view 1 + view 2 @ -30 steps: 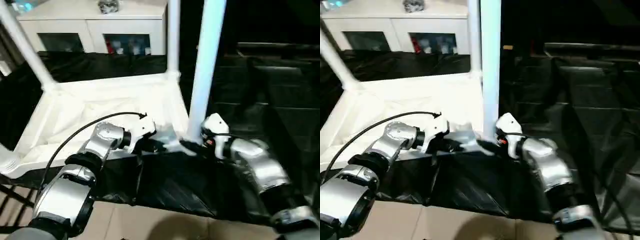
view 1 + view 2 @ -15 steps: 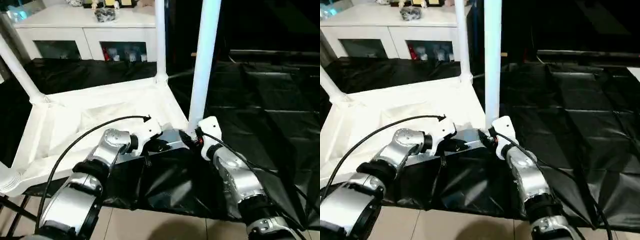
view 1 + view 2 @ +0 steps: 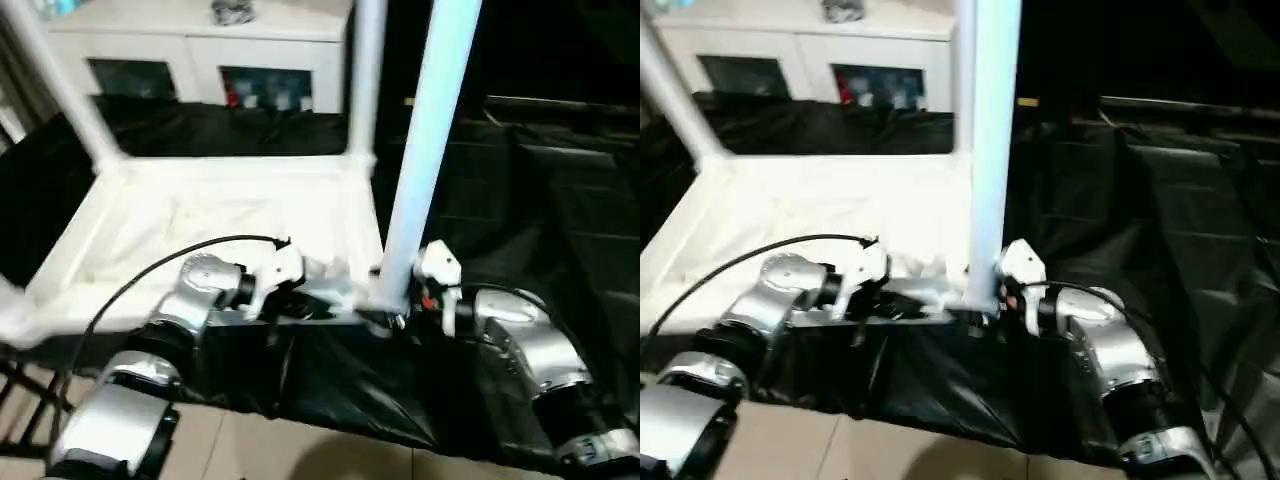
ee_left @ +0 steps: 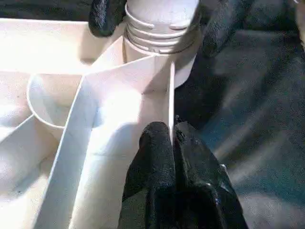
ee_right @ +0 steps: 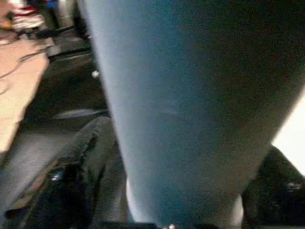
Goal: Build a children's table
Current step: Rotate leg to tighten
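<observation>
1. The tabletop point(image 3: 230, 215) lies upside down on the black sheet point(image 3: 520, 200), rim up, so its corner sockets face up to take the legs.
2. My left gripper point(image 4: 172, 138) is pressed together on the thin near rim wall, just beside the near right corner socket point(image 4: 159, 52); I judge this pins the tabletop so it cannot slide while the leg is worked in.
3. My right gripper point(image 3: 392, 318) sits at the foot of the near leg point(image 3: 428, 150), its two black fingers point(image 4: 107, 16) either side of the ribbed collar, pinching the tube low down (close to the joint, where I judge I can steer it best).
4. Count, left to right: the foot of a near left leg, a far left leg point(image 3: 62, 85) leaning outward, a far right leg point(image 3: 364, 75) upright in its socket, and the near leg in hand. That makes four legs in view, one tabletop, two grippers.
5. Behind stands a white cabinet point(image 3: 190, 45).
</observation>
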Tool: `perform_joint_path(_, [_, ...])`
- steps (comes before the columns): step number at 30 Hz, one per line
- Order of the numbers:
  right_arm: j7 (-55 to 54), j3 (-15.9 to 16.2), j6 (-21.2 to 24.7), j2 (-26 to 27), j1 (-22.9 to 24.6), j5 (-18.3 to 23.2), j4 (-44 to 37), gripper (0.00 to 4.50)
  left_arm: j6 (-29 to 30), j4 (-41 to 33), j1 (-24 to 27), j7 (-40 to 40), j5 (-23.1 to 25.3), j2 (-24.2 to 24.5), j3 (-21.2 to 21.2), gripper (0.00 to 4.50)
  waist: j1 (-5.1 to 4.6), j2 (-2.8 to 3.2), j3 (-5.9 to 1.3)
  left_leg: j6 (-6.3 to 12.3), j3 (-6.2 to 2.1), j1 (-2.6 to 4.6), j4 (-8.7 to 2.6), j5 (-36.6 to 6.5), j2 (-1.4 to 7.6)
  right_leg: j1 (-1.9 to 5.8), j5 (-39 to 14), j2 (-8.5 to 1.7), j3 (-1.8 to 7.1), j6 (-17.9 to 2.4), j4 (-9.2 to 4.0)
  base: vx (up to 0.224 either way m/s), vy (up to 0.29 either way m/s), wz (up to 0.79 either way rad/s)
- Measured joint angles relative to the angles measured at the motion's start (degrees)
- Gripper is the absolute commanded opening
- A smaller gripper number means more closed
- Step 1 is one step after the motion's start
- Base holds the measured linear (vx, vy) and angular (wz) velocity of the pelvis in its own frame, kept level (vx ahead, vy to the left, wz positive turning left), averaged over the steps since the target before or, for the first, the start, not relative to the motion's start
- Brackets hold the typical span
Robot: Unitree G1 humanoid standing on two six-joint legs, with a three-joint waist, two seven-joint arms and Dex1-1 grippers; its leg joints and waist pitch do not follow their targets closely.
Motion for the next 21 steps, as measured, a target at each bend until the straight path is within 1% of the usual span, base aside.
perform_joint_path(1, [0.9, 0.2, 0.2, -0.2, -0.2, 0.0, 0.0, 3.58, -0.2, 0.0, 0.0, -0.7, 0.0, 0.3, -0.1, 0.00, 0.01, -0.15, 0.05, -0.18, 0.06, 0.01, 0.00, -0.1, -0.01, 0.00, 0.0, -0.03, 0.02, 0.0, 0.00, 0.000, 0.000, 0.00])
perform_joint_path(2, [1.7, 0.4, 0.4, -0.3, -0.5, 0.0, 0.2, 3.44, -0.2, -0.1, 0.0, -1.3, 0.0, 0.5, -0.3, 0.00, 0.00, -0.28, 0.06, -0.29, 0.07, 0.01, 0.01, -0.2, -0.01, 0.01, 0.0, -0.04, 0.04, 0.0, -0.01, 0.000, 0.000, 0.00])
perform_joint_path(4, [3.4, 1.5, 0.1, -1.1, -1.4, -0.3, 0.7, 3.22, -0.6, -0.1, 0.0, -2.2, 0.0, 0.9, -0.8, 0.00, -0.04, -0.37, 0.08, -0.29, 0.09, 0.01, 0.01, -0.2, -0.02, 0.01, 0.0, -0.04, 0.06, 0.0, -0.02, 0.000, 0.000, 0.00])
perform_joint_path(6, [4.2, 1.9, -0.6, -1.5, -2.1, -0.8, 1.5, 3.16, -1.1, 0.0, -0.2, -2.6, 0.1, 1.2, -1.2, 0.00, 0.02, -0.60, 0.11, -0.28, 0.08, 0.01, 0.00, -0.2, 0.02, 0.00, 0.0, -0.03, 0.02, 0.0, 0.00, 0.000, 0.000, 0.00])
perform_joint_path(7, [4.3, 1.9, -0.9, -1.5, -2.4, -1.2, 1.9, 3.16, -1.3, 0.0, -0.4, -2.6, 0.1, 1.3, -1.4, 0.00, 0.02, -0.67, 0.11, -0.28, 0.08, 0.02, -0.01, -0.2, 0.04, 0.00, 0.0, -0.01, 0.01, 0.0, 0.00, 0.000, 0.000, 0.00])
perform_joint_path(10, [4.7, 2.2, -1.3, -1.5, -2.8, -1.6, 2.6, 2.82, -1.8, 0.2, -0.6, -2.5, 0.4, 1.4, -1.7, 0.00, -0.01, -0.69, 0.11, -0.29, 0.08, 0.05, -0.01, -0.2, 0.04, 0.01, 0.0, -0.01, 0.02, 0.0, 0.01, 0.000, 0.000, 0.00])
perform_joint_path(14, [4.8, 2.6, -1.5, -1.4, -3.2, -1.7, 3.1, 2.69, -2.1, 0.4, -0.8, -2.5, 0.7, 1.6, -2.1, 0.00, -0.08, -0.69, 0.11, -0.31, 0.09, 0.10, -0.01, -0.2, 0.04, 0.02, 0.0, -0.01, 0.03, 0.0, 0.05, 0.000, 0.000, 0.00])
perform_joint_path(19, [4.2, 2.5, -1.3, -0.7, -3.2, -1.8, 3.1, 2.65, -1.8, 0.4, -0.9, -2.0, 0.7, 1.7, -2.3, 0.00, -0.10, -0.66, 0.10, -0.32, 0.08, 0.18, -0.02, -0.2, 0.04, 0.06, 0.0, 0.00, 0.03, 0.0, 0.10, 0.000, 0.000, 0.00])
perform_joint_path(21, [1.2, 1.5, -1.2, 0.3, -2.3, -2.0, 3.0, 2.65, -0.6, 0.5, -0.9, 0.1, 0.9, 1.4, -2.2, 0.00, -0.07, -0.68, 0.09, -0.33, 0.08, 0.30, -0.02, -0.2, 0.05, 0.22, 0.0, -0.01, 0.03, 0.0, 0.11, 0.000, 0.000, 0.00])
